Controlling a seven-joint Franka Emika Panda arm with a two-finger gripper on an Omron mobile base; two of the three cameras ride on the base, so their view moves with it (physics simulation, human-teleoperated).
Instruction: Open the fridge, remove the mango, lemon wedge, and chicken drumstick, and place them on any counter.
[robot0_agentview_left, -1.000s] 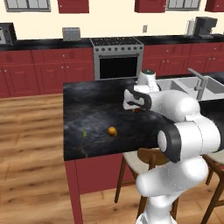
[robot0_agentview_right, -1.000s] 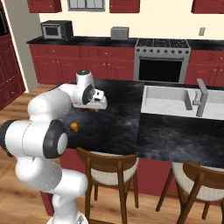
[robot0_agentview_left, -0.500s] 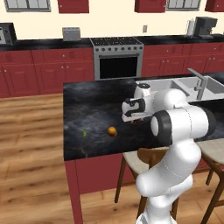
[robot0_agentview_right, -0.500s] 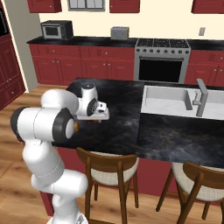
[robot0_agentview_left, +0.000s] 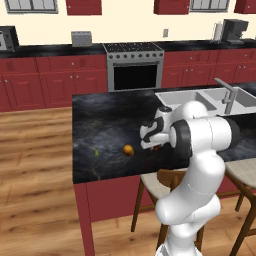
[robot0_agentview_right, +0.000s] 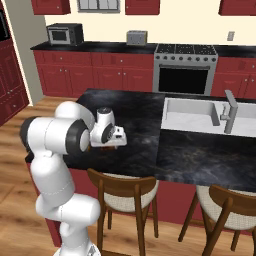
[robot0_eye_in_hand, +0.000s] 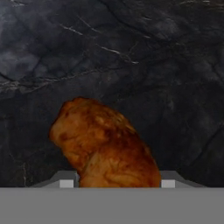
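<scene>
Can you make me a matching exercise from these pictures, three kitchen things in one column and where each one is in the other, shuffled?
Things:
1. mango
2. lemon wedge
3. chicken drumstick

Places:
A. between the fingers of the gripper, over the black counter
B. on the counter, nearest its left edge in the left base view
C. on the counter, between the other two foods

Pairs: 1-C, 2-B, 3-A

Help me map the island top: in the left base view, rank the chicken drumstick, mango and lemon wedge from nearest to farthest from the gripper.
1. chicken drumstick, between the fingers of the gripper.
2. mango, on the counter further left.
3. lemon wedge, farthest left.
</scene>
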